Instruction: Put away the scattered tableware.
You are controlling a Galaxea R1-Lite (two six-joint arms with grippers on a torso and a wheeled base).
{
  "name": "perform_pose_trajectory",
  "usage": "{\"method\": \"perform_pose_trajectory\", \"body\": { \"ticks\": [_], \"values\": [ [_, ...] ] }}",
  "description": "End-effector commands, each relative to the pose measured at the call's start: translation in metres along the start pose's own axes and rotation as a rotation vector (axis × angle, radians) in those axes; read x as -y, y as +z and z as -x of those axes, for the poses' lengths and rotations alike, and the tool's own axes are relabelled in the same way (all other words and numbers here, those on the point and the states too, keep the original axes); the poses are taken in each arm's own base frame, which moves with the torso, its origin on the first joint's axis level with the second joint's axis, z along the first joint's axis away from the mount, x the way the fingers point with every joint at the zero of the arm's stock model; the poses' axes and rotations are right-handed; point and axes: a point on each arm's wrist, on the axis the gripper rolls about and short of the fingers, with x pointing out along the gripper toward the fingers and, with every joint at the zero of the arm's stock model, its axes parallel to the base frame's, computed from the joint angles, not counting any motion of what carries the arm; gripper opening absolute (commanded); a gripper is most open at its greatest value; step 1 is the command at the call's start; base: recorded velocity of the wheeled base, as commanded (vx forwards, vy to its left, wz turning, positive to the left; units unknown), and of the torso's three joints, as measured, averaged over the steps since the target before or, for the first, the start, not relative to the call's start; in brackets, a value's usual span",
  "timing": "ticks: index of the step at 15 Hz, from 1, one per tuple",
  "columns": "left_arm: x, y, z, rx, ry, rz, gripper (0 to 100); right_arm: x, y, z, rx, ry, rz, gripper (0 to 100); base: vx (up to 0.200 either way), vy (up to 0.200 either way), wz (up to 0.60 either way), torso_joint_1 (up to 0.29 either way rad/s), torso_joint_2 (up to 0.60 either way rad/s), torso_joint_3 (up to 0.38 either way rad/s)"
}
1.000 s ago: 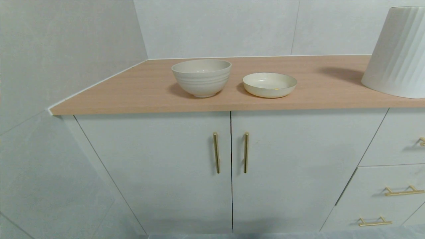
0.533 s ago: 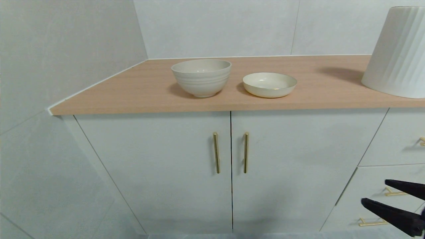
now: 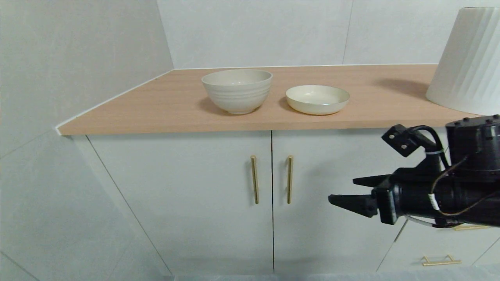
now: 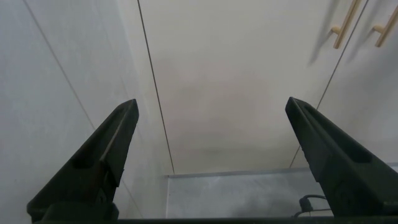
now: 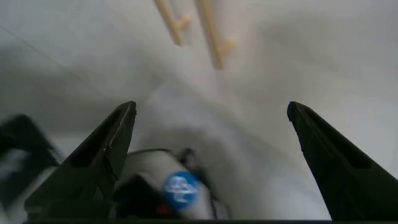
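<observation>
While the left tool (image 4: 211, 102) hangs low before a white cupboard front, its two dark fingers (image 4: 112, 149) spread wide and empty, the tableware sits up on the wooden worktop (image 3: 156, 109). A deep ribbed bowl (image 3: 236, 91) stands upright left of the worktop's middle, a little back from the front edge. Near it on the right, not touching it, lies a shallow cream dish (image 3: 317, 99), about as far from the front edge.

Below these two, the cupboard doors (image 3: 187, 195) are shut. Their two upright gold handles (image 3: 254, 179) stand side by side at the middle seam. At the worktop's right end stands a tall white ribbed shade (image 3: 468, 62).

Under that end, the right tool (image 3: 341, 190) is held level below the worktop's front edge, in front of the right-hand door. It points toward the left, with its fingers (image 3: 351, 203) parted and gripping nothing. A drawer handle (image 3: 441, 260) shows low down beneath the arm. Seen from the right wrist, that tool (image 5: 211, 106) frames blurred gold bars (image 5: 211, 31) between its open fingers.
</observation>
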Motion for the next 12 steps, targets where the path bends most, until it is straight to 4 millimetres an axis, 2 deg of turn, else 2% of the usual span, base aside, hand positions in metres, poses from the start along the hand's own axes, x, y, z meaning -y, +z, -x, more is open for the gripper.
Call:
{"method": "perform_pose_trajectory", "body": {
  "ticks": [1, 2, 7, 9, 12],
  "values": [
    [0.000, 0.000, 0.000, 0.000, 0.000, 0.001, 100, -0.009, -0.003, -0.040, -0.072, 0.051, -0.050, 100, 0.000, 0.000, 0.00, 0.000, 0.00, 0.000],
    [0.000, 0.000, 0.000, 0.000, 0.000, 0.001, 100, -0.012, -0.005, -0.050, -0.053, 0.071, -0.077, 100, 0.000, 0.000, 0.00, 0.000, 0.00, 0.000],
    [0.000, 0.000, 0.000, 0.000, 0.000, 0.001, 100, -0.008, -0.006, -0.078, 0.063, 0.098, -0.122, 100, 0.000, 0.000, 0.00, 0.000, 0.00, 0.000],
    [0.000, 0.000, 0.000, 0.000, 0.000, 0.001, 100, -0.013, -0.008, -0.090, 0.108, 0.116, -0.139, 100, 0.000, 0.000, 0.00, 0.000, 0.00, 0.000],
    [0.000, 0.000, 0.000, 0.000, 0.000, 0.001, 100, -0.015, -0.014, -0.116, 0.216, 0.049, -0.181, 100, 0.000, 0.000, 0.00, 0.000, 0.00, 0.000]
  ]
}}
